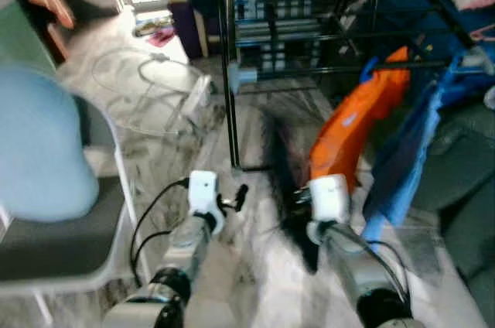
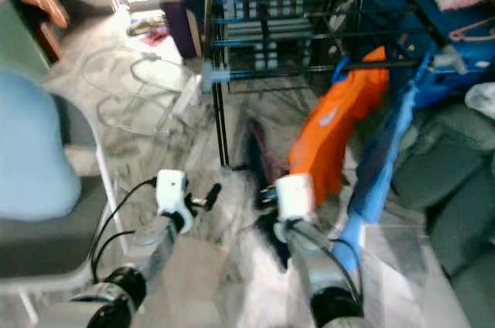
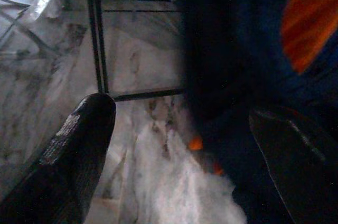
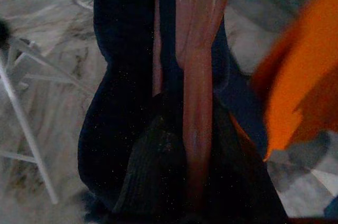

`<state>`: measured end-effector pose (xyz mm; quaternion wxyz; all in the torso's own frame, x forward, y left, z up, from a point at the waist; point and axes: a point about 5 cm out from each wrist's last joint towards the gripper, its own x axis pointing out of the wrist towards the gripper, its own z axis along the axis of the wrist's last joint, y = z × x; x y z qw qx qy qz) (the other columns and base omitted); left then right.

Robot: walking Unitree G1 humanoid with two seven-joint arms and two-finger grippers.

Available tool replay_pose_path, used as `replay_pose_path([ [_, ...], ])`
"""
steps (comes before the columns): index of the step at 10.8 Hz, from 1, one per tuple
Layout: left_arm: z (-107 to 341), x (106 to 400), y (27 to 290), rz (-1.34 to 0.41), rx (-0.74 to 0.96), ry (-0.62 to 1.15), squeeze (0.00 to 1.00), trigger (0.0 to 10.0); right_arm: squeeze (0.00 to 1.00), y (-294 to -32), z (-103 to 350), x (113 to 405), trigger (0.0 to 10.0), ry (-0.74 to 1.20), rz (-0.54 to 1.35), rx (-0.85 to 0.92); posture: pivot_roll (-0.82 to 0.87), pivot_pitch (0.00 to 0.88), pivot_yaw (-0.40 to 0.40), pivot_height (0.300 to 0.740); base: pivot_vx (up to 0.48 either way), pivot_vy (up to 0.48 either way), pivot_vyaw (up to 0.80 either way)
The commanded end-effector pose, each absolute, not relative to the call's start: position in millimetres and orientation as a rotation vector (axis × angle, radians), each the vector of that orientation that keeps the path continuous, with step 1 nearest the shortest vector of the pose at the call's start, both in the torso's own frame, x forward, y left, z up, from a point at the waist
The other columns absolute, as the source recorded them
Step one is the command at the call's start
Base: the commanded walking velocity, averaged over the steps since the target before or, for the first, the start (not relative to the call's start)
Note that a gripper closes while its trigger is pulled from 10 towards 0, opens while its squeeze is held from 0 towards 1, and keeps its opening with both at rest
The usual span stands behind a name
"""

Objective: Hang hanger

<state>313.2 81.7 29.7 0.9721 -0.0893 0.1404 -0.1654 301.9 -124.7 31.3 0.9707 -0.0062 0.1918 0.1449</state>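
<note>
Rack leg (image 1: pixel 230 104), orange garment (image 1: pixel 352 127) flank open floor gap (image 1: pixel 255 123).

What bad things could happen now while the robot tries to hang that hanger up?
1. The right claw pinches the pink hanger low down, with a dark garment draped on it. The cloth might slide off.
2. The orange garment and blue garment already hang on the black drying rack close by, so the hanger could snag them.
3. A white frame lies on the floor near the rack, a likely trip hazard.
</note>
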Motion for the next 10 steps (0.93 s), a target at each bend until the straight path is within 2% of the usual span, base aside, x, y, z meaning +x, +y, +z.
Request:
replay_pose_path([
  [1, 28.9, 311.9, 77.9, -0.341, -0.177, 0.290, 0.00, 10.0, 0.00, -127.1, 42.0, 307.3, 10.0, 0.345, 0.293, -0.025, -0.23, 0.079, 0.060, 0.740, 0.454, 0.000, 0.00],
  [4, 26.7, 310.5, 78.6, -0.337, -0.178, 0.302, 0.00, 10.0, 0.00, -137.9, 49.9, 313.8, 10.0, 0.323, 0.240, -0.055, -0.23, 0.081, 0.062, 0.740, 0.395, 0.000, 0.00],
  [6, 23.2, 307.2, 80.8, -0.348, -0.135, 0.305, 0.00, 10.0, 0.00, -140.2, 63.2, 317.9, 10.0, 0.267, 0.259, -0.152, -0.23, 0.084, 0.057, 0.740, 0.000, 0.000, 0.00],
  [10, -13.4, 278.4, 109.9, -0.301, -0.013, 0.463, 0.00, 10.0, 0.00, -143.0, 85.0, 331.3, 10.0, 0.209, 0.233, -0.211, -0.22, 0.088, 0.034, 0.740, 0.000, 0.000, 0.00],
])
